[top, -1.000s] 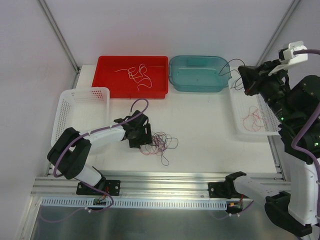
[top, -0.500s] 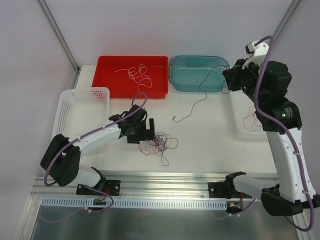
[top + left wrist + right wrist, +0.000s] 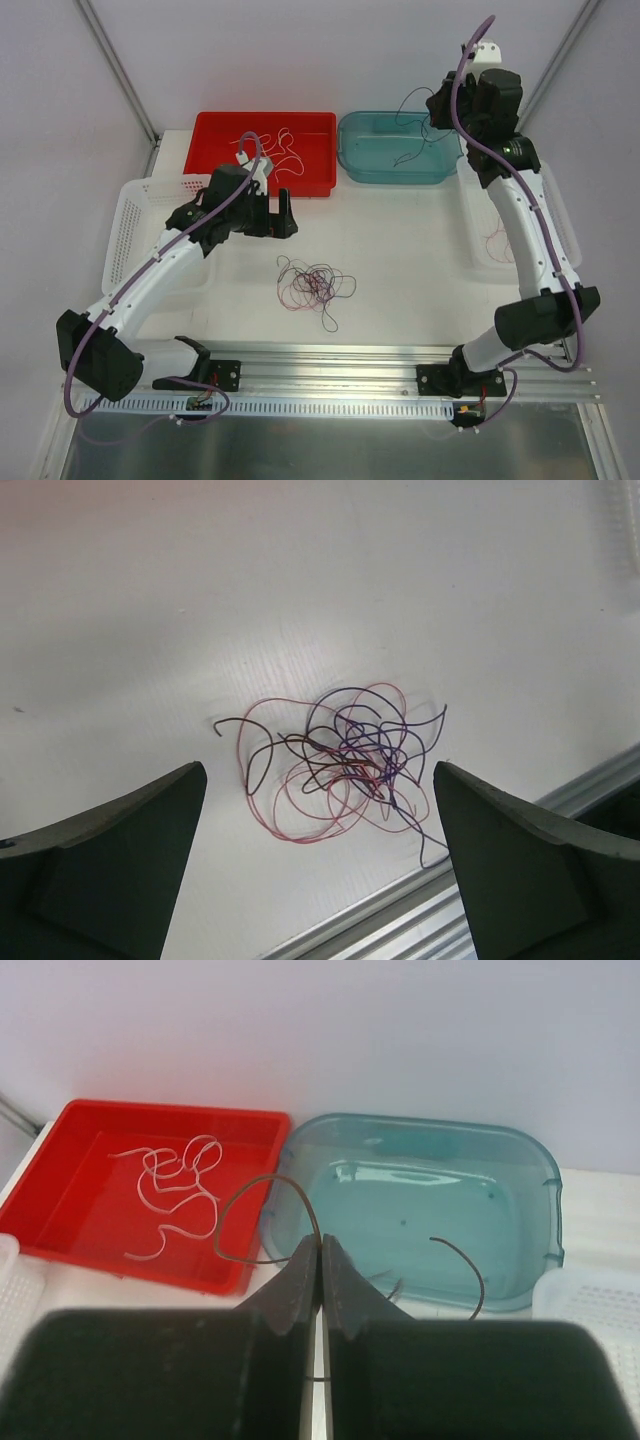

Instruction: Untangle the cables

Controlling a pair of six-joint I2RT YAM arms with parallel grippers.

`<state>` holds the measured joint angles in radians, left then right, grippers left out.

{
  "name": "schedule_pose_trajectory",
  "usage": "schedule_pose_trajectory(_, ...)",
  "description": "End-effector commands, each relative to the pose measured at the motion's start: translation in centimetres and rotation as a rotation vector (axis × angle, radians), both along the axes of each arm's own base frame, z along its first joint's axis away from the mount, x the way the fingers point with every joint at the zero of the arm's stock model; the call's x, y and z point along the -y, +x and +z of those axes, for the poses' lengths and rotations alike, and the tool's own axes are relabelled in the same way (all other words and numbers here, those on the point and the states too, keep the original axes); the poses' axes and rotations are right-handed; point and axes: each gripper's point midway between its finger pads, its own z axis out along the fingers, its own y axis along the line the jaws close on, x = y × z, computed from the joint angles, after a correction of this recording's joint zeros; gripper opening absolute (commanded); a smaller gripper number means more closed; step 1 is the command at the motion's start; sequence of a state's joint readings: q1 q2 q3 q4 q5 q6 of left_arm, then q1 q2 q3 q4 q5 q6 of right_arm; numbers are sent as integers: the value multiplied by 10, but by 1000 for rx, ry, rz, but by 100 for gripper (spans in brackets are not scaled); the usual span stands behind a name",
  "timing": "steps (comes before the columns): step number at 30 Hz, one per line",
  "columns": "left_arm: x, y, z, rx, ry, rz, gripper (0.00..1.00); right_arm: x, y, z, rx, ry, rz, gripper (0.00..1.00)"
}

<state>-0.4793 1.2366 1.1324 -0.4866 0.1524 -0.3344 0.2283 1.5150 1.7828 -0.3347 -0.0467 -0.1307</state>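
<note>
A tangle of thin red-pink, purple and dark cables (image 3: 315,283) lies on the white table, seen from above in the left wrist view (image 3: 345,760). My left gripper (image 3: 283,213) is open and empty, raised above and behind the tangle. My right gripper (image 3: 437,108) is shut on a thin black cable (image 3: 262,1218) and holds it over the teal bin (image 3: 395,172); the wire's loose ends curl above the bin (image 3: 520,1165). White cables (image 3: 272,150) lie in the red tray (image 3: 215,165). Red-pink cables (image 3: 503,240) lie in the right white basket (image 3: 478,255).
A white mesh basket (image 3: 135,205) stands at the left, partly under my left arm. An aluminium rail (image 3: 330,362) runs along the near table edge. The frame's posts rise at the back corners.
My right gripper has swung left and down, carrying the black cable from over the table to above the teal bin. My left gripper has lifted away from the tangle toward the red tray.
</note>
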Motion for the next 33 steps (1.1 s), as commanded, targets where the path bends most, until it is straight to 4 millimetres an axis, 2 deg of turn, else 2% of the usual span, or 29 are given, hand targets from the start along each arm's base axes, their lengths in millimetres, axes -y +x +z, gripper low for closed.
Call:
schedule_pose_trajectory(1,-16,3,5,87,90,-44,99,6,33,47,154,61,-26,1)
schedule_pose_trajectory(3,-16,2,-1,93,86,-42,99,9,62,28,137,56,-46,1)
schedule_pose_trajectory(5,-19,3,-17,77,98,-32,99,9,80,30,166,64,-52,1)
schedule_pose_trajectory(6,-21,3,-22,69,110,-28,99,7,100,8,133,62,-54,1)
schedule_pose_trajectory(7,-23,4,-24,67,121,-26,99,6,109,2,126,70,-56,1)
schedule_pose_trajectory(8,-24,5,-25,67,129,-21,99,6,119,4,140,81,-57,1)
schedule_pose_trajectory(9,-26,6,-26,68,132,-14,99,1,136,-18,105,84,-53,1)
schedule_pose_trajectory(10,-26,6,-26,67,133,-13,99,0,144,-28,95,91,-52,1)
schedule_pose_trajectory(11,-26,6,-28,62,134,-14,99,-3,151,-23,117,113,-48,1)
schedule_pose_trajectory(12,-27,6,-28,62,137,-13,99,-6,164,-43,91,116,-45,1)
schedule_pose_trajectory(14,-30,8,-31,61,153,-6,99,-8,174,-48,92,137,-47,1)
schedule_pose_trajectory(15,-31,8,-32,59,158,-2,99,-9,181,-58,78,140,-52,1)
schedule_pose_trajectory(18,-31,9,-36,47,161,-2,99,-7,197,-98,8,171,-73,7)
schedule_pose_trajectory(19,-29,9,-37,43,159,-6,99,-6,201,-115,-21,173,-79,15)
schedule_pose_trajectory(21,-28,8,-39,34,157,-12,99,-5,201,-131,-55,177,-85,28)
schedule_pose_trajectory(22,-29,8,-39,35,157,-10,99,-5,198,-147,-89,172,-89,42)
schedule_pose_trajectory(23,-29,8,-39,35,157,-10,99,-5,196,-138,-66,177,-84,48)
schedule_pose_trajectory(24,-28,8,-39,34,155,-10,99,-7,191,-138,-73,179,-68,54)
schedule_pose_trajectory(25,-28,7,-39,32,151,-10,99,-8,184,-149,-105,174,-60,63)
schedule_pose_trajectory(26,-28,7,-39,30,153,-12,99,-10,173,-132,-91,181,-33,65)
schedule_pose_trajectory(27,-27,7,-39,28,149,-14,99,-14,163,-146,-136,176,-16,69)
schedule_pose_trajectory(28,-27,7,-38,30,147,-13,99,-17,153,-148,-160,175,4,71)
schedule_pose_trajectory(29,-26,7,-38,26,142,-14,99,-23,135,-129,-146,182,43,72)
schedule_pose_trajectory(31,-26,6,-38,23,137,-11,99,-34,105,-150,-233,150,89,75)
schedule_pose_trajectory(32,-27,6,-37,25,135,-6,99,-40,86,-136,-231,140,126,75)
schedule_pose_trajectory(33,-28,6,-37,25,136,-1,99,-46,68,-143,-285,132,139,75)
